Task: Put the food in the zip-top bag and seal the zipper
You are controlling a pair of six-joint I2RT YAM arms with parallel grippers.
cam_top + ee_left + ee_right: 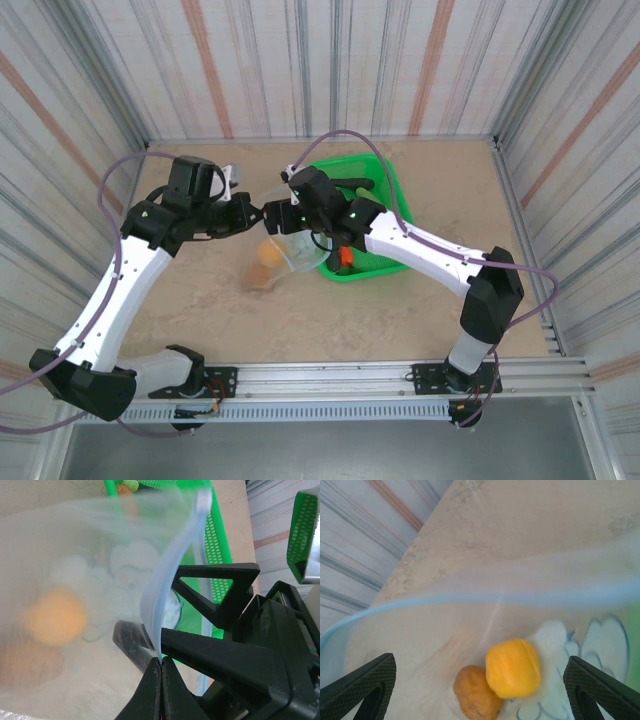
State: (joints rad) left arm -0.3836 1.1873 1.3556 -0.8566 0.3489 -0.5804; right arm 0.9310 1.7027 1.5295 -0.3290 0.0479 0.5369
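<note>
Our left hand (160, 664) is pinched tight on the bag (75, 550) at its zipper (167, 580), holding it just beside the basket (388, 195). Our right hand (480, 659) gapes wide above the mouth, gripping nothing. Inside lie a fruit (513, 667) and a potato (476, 694).

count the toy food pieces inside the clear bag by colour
yellow-orange round toy fruit: 1
brown lumpy toy potato: 1
total: 2, both inside the clear printed plastic zip-top bag
</note>
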